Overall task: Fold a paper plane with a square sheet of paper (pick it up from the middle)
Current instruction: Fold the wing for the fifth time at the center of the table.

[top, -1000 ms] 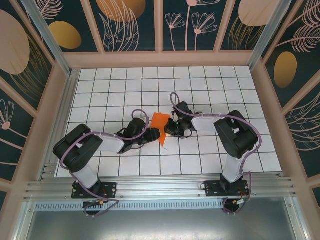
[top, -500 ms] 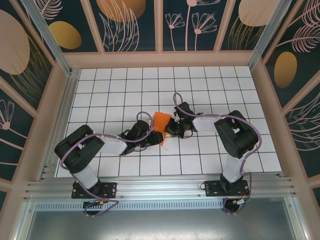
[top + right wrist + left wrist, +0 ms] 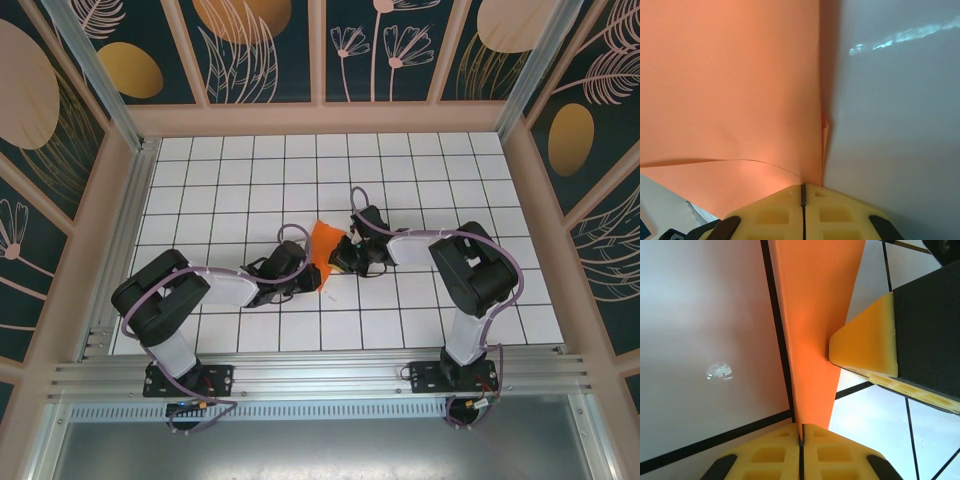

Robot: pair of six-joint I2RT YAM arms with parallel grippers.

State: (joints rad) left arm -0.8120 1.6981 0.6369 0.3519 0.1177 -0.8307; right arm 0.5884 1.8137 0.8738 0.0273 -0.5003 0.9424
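The orange sheet of paper (image 3: 322,244) is folded in layers and stands raised off the white tiled table (image 3: 420,180) near its middle, between both arms. My left gripper (image 3: 304,272) is shut on its lower left edge. In the left wrist view the paper (image 3: 815,315) tapers down into the closed yellow jaws of that gripper (image 3: 801,432). My right gripper (image 3: 341,254) is shut on the paper's right side. Its yellow finger (image 3: 865,347) presses the sheet. In the right wrist view the paper (image 3: 730,90) enters the closed jaws of the right gripper (image 3: 802,188).
Wooden-framed patterned walls (image 3: 320,60) close the table in at the back and on both sides. An aluminium rail (image 3: 320,375) runs along the near edge by the arm bases. Open tiles lie behind and to both sides of the paper.
My left gripper has moved right to the paper and closed on its edge. The paper now stands narrower and more upright. The right gripper has kept its grip in place.
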